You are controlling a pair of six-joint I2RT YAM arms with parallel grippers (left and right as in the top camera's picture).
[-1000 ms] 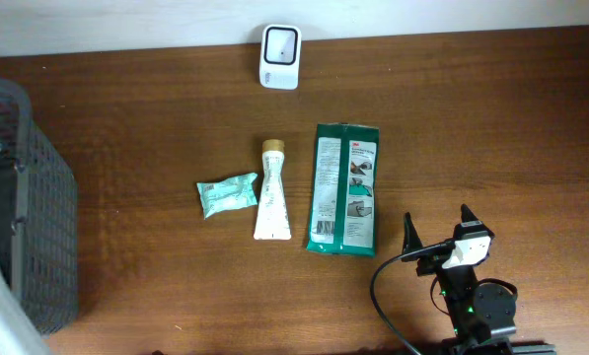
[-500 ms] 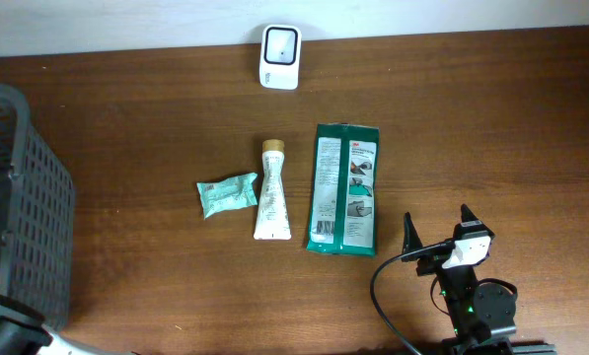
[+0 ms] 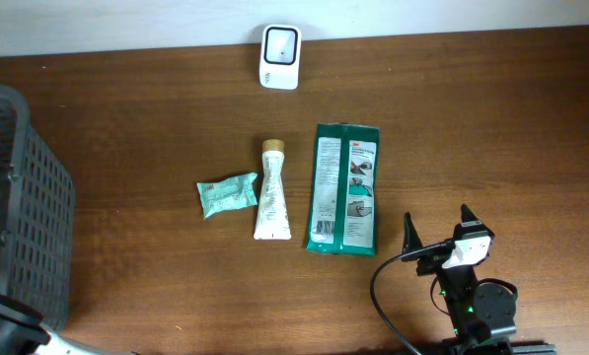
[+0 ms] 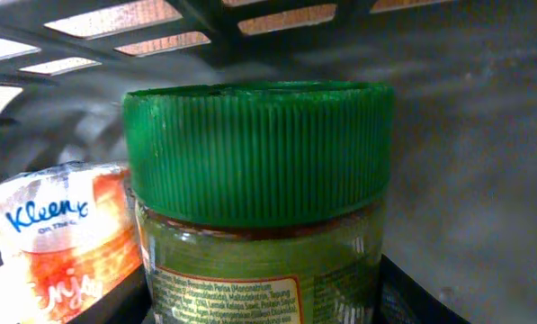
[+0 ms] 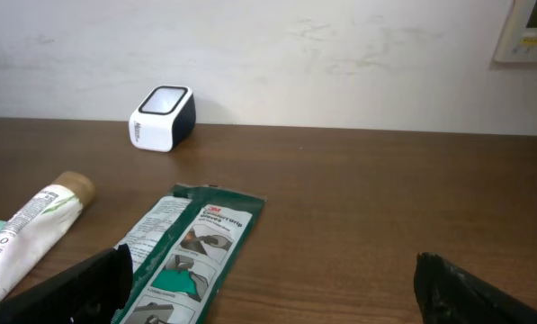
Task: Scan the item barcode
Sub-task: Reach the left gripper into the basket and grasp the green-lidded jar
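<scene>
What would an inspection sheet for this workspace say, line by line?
Surface: brown wooden table.
Job's things: white barcode scanner at the far edge; green-lidded jar inside the grey basket.
Clutter: green glove pack, tube and mint packet side by side mid-table; Kleenex pack beside the jar.
Grippers: right gripper open, empty, near the front edge; left gripper fingers flank the jar, grip unclear.
Cables: black cable looped by the right arm.
Surroundings: white wall behind the table.
</scene>
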